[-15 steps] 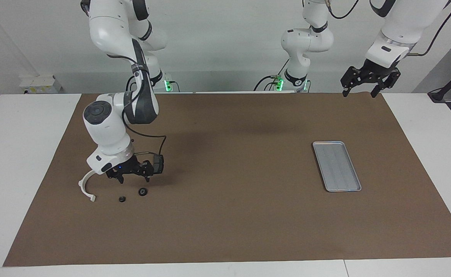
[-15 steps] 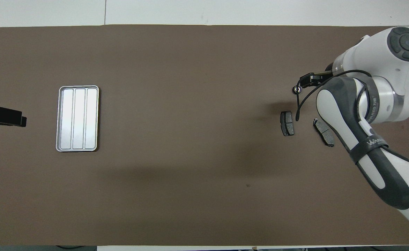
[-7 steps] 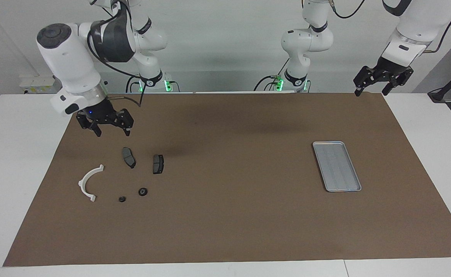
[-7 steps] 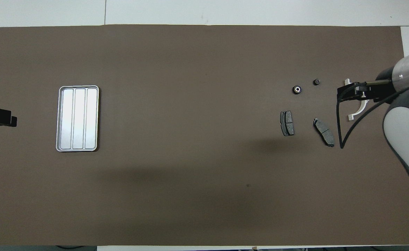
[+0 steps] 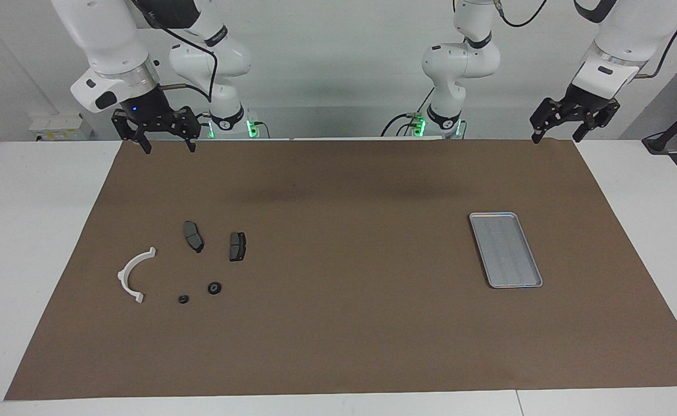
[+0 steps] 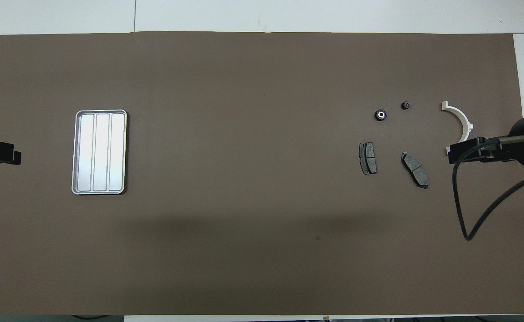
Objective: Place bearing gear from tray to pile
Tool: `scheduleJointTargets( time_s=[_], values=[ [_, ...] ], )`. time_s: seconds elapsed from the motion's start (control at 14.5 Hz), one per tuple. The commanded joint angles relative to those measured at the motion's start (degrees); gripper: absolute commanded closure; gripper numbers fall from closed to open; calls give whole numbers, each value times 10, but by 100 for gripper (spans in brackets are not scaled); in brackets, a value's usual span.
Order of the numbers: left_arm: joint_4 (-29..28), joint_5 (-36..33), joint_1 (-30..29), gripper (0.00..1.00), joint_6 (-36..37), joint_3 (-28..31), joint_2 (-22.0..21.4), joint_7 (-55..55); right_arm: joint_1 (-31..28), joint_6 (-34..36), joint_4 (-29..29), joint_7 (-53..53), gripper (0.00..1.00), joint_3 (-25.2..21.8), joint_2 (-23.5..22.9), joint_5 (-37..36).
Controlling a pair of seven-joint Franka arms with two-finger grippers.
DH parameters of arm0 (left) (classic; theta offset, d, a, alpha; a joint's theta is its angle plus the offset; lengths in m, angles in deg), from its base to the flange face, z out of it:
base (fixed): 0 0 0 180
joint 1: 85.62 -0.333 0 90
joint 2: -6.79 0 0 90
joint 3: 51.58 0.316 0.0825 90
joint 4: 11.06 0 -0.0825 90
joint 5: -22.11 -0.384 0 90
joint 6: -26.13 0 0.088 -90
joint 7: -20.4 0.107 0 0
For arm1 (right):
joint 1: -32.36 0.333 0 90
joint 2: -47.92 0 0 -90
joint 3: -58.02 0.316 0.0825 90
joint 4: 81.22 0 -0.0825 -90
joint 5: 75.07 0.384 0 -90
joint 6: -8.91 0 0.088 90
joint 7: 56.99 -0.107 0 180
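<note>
Bearing gear [image 5: 215, 287] flat, hole up, beside pile [image 5: 191, 263]; both hands spread, empty

Both arms up, hands empty

Right gripper [image 5: 166, 145] hangs high over the brown mat's [image 5: 338, 346] right side, fingers spread, holding nothing. Left gripper [image 5: 558, 136] looks the same over the mat's left side, probably just waiting.

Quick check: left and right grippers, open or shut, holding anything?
Left gripper: open, empty, raised over the brown mat's left side.
Right gripper: open, empty, raised over the mat's right side.
</note>
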Motion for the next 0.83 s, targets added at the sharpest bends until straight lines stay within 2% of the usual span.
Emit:
scheduleJointTargets(
  time_s=[0.0,0.48,0.76],
  values=[
    [-14,0,-3,0,11,-12,-18,1,-23,4,-4,14,0,8,-1,5],
    [-23,3,-3,0,-20,-40,-18,4,-24,-8,-4,12,0,7,-1,-22],
    [-114,3,-3,0,-74,-40,-57,3,-23,-28,-4,16,0,8,-2,-36]
  ],
)
